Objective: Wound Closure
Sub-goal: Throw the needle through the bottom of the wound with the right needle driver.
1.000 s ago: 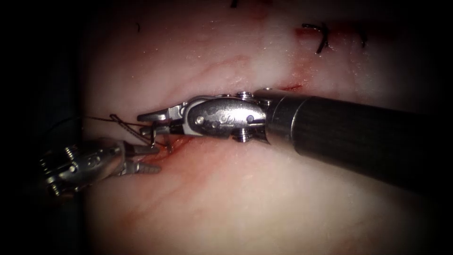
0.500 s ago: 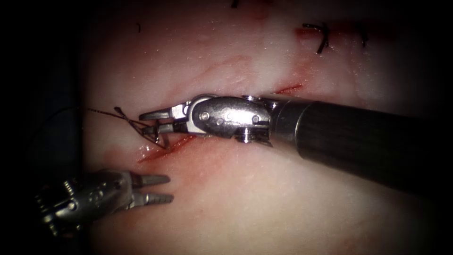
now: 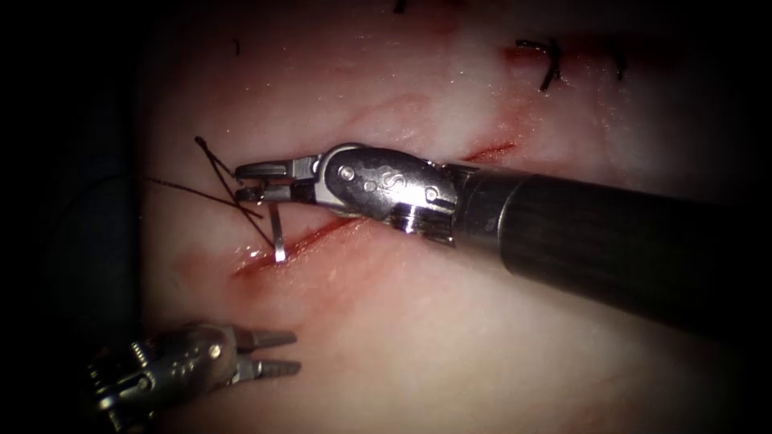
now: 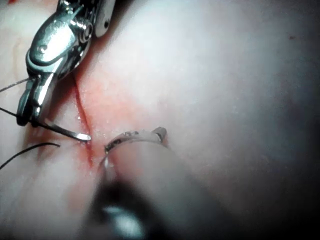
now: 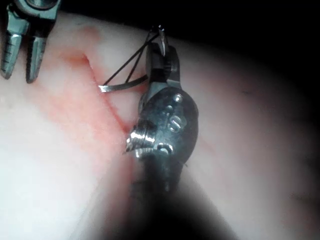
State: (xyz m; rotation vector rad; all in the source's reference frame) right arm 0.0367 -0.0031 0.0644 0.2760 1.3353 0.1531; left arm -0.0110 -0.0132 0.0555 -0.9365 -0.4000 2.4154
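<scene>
Across the endoscope view lies the tissue (image 3: 450, 337), pale and wet, with the cut (image 3: 297, 241) running as a red slanted line near its middle and red fluid (image 3: 241, 269) smeared at the line's lower left end. Over the cut reaches the right tool (image 3: 251, 182), its dark shaft coming from the right edge; its jaws are closed on the needle (image 3: 277, 233) near one end of the curve. From the jaws the needle hangs down, and its free end meets the cut line at the tissue surface; whether the tip is in the tissue I cannot tell. In the left wrist view the needle (image 4: 67, 131) slants from those jaws with its end at the red line, and the right wrist view shows the same needle (image 5: 120, 87) held crosswise at the jaw tips. Well below the cut, toward the lower left, sits the left tool (image 3: 277, 354), jaws slightly parted and holding nothing. Dark thread (image 3: 201, 193) runs from the right tool's jaws out to the left over the tissue, on the cut's left side. Near the upper right, short dark thread ends (image 3: 551, 64) stand in the tissue.
</scene>
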